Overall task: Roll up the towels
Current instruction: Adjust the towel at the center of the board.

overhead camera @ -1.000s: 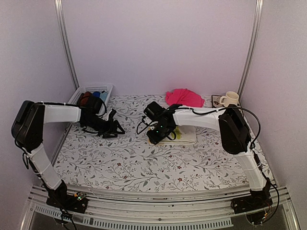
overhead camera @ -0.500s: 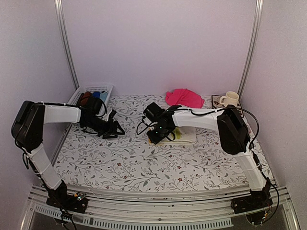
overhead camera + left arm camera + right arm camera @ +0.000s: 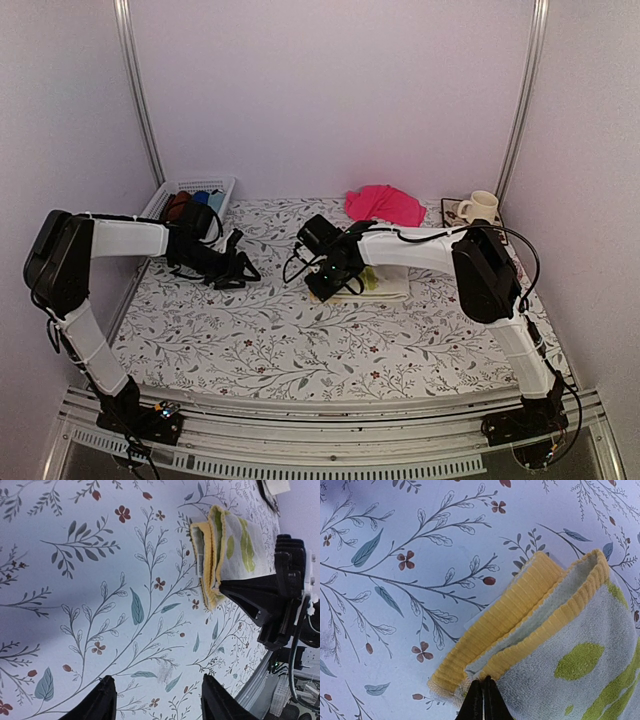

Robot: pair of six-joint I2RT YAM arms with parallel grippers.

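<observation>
- As you scan the overhead view from the left, a white basket [image 3: 195, 190] sits at the far left corner of the floral table [image 3: 260, 340], holding dark rolls of cloth.
- Just right of it, the left gripper [image 3: 238, 268] hovers low over bare tabletop. Its jaws are spread and hold nothing, well apart from both towels.
- Near the table's middle, the right gripper [image 3: 322, 290] is down at the left end of the lime-yellow towel [image 3: 385, 283], which lies flat, folded in layers. Its wrist view shows the fingers pressed together at the ribbed yellow hem of one corner, apparently pinching the top layer.
- To do this step well, check that the pinch has truly taken the hem. Then turn that end over onto the towel, keeping low so the first turn is tight and square to the long edges.
- Consider bringing the left gripper across to press the free part, since the soft cloth may slide on the table.
- Further right, toward the back, the hot pink towel [image 3: 385, 203] lies crumpled and needs flattening before you roll it.
- At the far right rear, a cream mug [image 3: 480, 206] stands apart from the work.
</observation>
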